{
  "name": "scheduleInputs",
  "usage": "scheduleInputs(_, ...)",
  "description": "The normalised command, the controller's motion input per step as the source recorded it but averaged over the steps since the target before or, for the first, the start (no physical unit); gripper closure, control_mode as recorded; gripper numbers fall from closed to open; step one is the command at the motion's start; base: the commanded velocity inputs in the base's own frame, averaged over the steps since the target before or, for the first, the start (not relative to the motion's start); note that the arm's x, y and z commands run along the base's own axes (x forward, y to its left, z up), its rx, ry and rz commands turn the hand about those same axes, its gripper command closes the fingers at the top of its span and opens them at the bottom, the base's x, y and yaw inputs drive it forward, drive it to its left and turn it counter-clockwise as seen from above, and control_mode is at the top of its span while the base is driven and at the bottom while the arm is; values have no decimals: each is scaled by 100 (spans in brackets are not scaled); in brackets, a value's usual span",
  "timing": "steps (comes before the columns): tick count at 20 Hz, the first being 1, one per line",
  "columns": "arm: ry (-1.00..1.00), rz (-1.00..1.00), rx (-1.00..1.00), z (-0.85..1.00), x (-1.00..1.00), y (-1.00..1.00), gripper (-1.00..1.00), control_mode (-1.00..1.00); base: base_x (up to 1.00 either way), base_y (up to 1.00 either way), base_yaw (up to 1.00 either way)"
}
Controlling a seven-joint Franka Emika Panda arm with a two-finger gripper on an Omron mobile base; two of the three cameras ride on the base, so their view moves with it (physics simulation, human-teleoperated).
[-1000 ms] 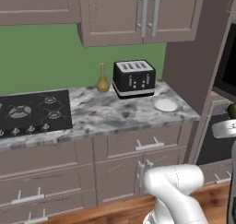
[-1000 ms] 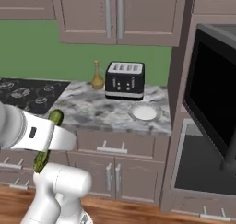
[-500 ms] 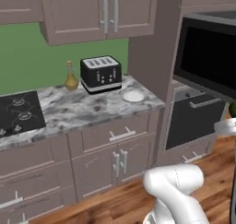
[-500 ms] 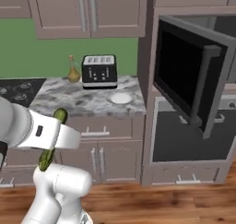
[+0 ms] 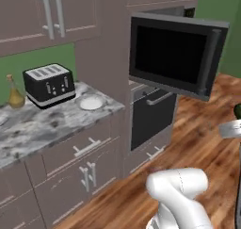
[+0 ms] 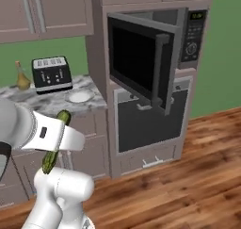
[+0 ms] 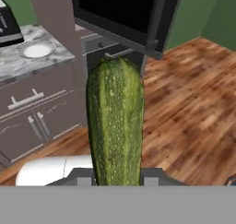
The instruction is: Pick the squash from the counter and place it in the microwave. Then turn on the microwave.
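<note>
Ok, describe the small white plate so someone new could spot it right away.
Find the marbled counter left of the open microwave. The white plate lies near its right end, beside the black toaster; it is the only flat, round, pale thing there.

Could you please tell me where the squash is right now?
The squash is clamped in the gripper, off the counter, low and left of the microwave's open door.

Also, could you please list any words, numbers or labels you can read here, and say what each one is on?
None can be read.
Microwave side panel: green display and button markings, too small and blurred.
Toaster front: small light marks, illegible.
</note>
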Motion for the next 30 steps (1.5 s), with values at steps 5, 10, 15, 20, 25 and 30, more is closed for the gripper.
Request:
scheduleInputs(5,0,0,0,0,0,0,100,100,-1,0,-57)
scheduleInputs(10,0,0,0,0,0,0,100,100,0,0,-56)
scheduleInputs(15,0,0,0,0,0,0,100,100,0,0,-55)
scheduleInputs(20,0,0,0,0,0,0,100,100,0,11,-39)
scheduleInputs(25,0,0,0,0,0,0,100,100,9,48,-23)
scheduleInputs(30,0,0,0,0,0,0,100,100,25,41,-17)
